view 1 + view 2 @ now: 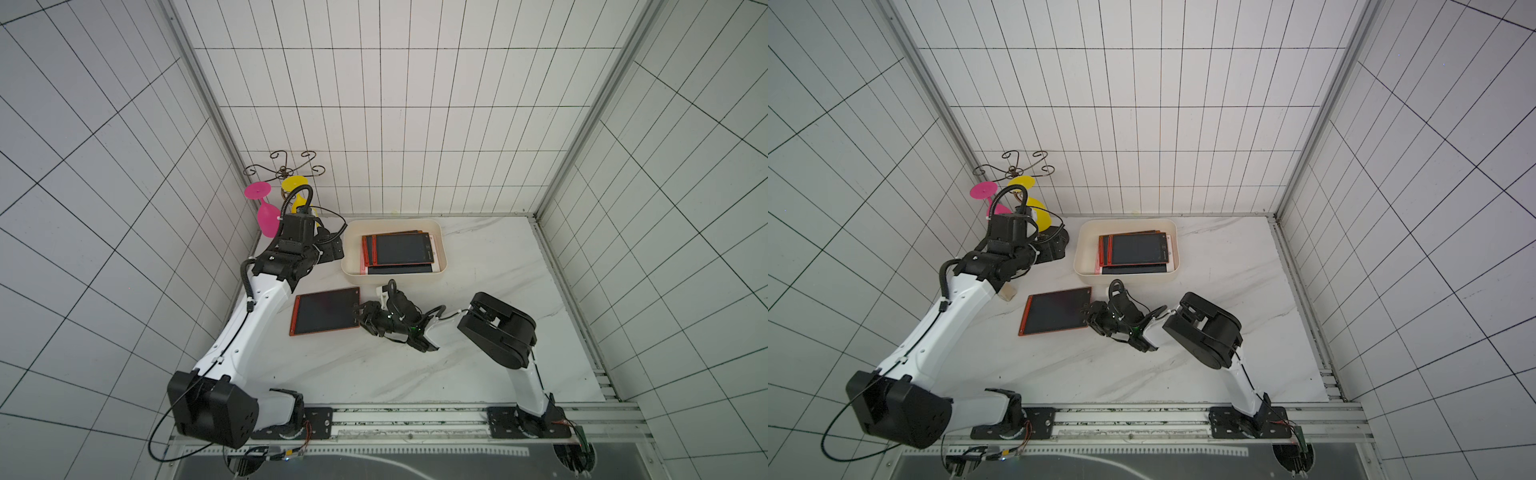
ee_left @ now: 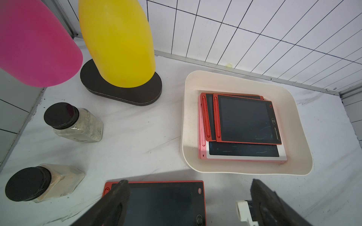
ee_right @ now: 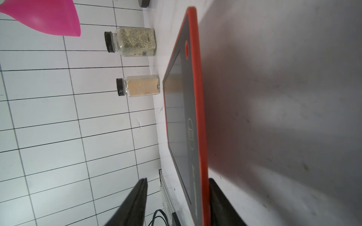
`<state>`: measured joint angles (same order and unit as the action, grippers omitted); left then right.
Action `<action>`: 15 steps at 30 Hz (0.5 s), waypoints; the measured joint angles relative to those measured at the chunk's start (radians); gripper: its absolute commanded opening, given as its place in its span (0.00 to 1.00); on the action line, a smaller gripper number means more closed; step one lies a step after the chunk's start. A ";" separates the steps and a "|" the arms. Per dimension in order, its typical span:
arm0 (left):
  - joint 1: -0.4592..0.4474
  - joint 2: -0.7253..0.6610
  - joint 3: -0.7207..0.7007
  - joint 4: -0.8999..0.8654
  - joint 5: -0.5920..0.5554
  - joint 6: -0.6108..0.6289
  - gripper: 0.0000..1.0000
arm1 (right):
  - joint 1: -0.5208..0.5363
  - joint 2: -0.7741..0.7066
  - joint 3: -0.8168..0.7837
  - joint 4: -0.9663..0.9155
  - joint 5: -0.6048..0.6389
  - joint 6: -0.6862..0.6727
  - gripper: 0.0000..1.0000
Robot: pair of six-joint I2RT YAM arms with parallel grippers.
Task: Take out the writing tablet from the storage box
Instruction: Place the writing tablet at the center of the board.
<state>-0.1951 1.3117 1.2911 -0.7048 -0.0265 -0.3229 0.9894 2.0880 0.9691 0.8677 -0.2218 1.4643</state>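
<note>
That red writing tablet (image 1: 325,311) looks thin, stiff, slick (light too): pinch its edge. Your right gripper (image 3: 178,181) sits slack around it, left gripper (image 2: 188,184) spread empty.

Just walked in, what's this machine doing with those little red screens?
A two-armed robot is taking writing tablets out of a cream storage box. One red tablet lies tilted on the table in front of the box. The right gripper sits at its edge with jaws apart, not clamping it. A stack of tablets lies inside the box. The left gripper hovers open near the box, holding nothing.
</note>
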 measured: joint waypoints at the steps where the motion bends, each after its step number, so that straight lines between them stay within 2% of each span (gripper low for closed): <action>1: 0.001 0.000 0.000 0.002 0.000 0.000 0.96 | 0.001 0.000 0.006 -0.024 0.000 -0.005 0.61; 6: 0.001 0.000 -0.006 0.008 0.000 -0.003 0.96 | 0.006 -0.003 0.039 -0.122 -0.002 -0.026 0.72; 15: 0.001 0.000 -0.011 0.013 0.000 -0.008 0.96 | 0.021 -0.013 0.119 -0.277 0.001 -0.102 0.79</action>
<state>-0.1944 1.3121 1.2800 -0.6922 -0.0261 -0.3305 1.0107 2.0750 1.0878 0.5911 -0.2211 1.3624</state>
